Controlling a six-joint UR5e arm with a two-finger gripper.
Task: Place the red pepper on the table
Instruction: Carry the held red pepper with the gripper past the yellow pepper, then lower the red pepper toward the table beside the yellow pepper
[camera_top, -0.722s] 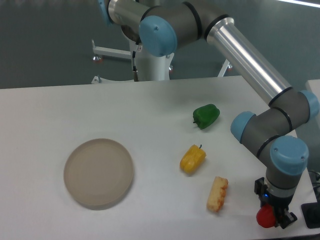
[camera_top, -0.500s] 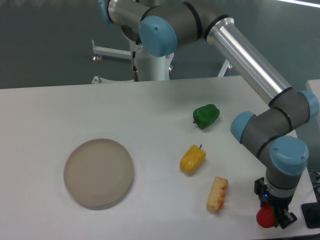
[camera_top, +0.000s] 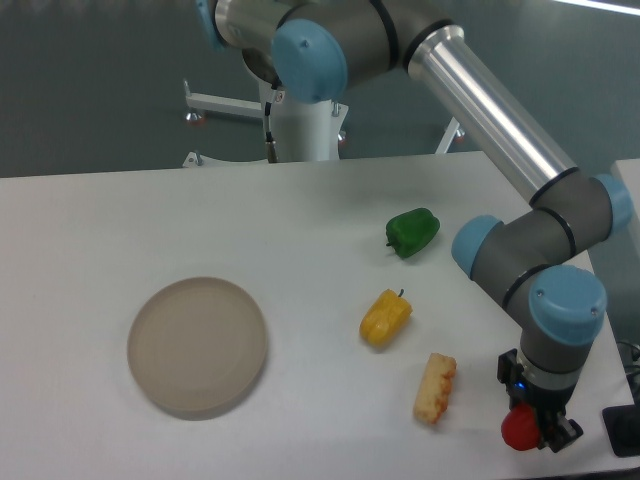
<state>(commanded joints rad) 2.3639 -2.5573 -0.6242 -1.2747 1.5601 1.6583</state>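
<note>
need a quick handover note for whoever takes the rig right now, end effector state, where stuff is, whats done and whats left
End effector: shut on the red pepper, at the near right corner of the table.
Red pepper: held in the fingers; whether it touches the table surface cannot be told from this view.
Others: green pepper, yellow pepper and a pale yellow corn-like piece lie on the table left of the arm; the beige plate sits at the left with nothing on it.
Done: pepper grasped.
Left: set it down, open the end effector, withdraw.
</note>
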